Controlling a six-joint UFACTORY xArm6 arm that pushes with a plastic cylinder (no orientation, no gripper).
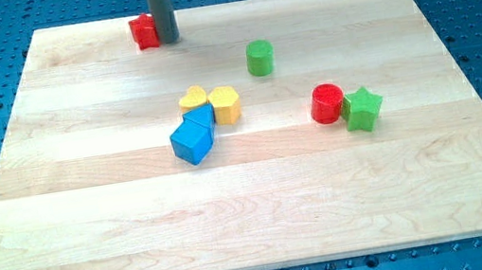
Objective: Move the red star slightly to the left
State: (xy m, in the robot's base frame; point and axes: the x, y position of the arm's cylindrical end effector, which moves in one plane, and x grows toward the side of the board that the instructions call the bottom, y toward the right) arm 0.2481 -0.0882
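The red star (144, 32) lies at the view's top left of the wooden board, close to the top edge. My tip (169, 40) stands right beside it, touching its right side. The rod rises straight up out of the view's top and hides part of the star's right edge.
A green cylinder (259, 57) sits right of centre near the top. A yellow heart (194, 99), a yellow block (226, 105) and blue blocks (194, 137) cluster mid-board. A red cylinder (326, 103) touches a green star (362, 108) at the right. The board (92, 224) lies on a blue perforated table.
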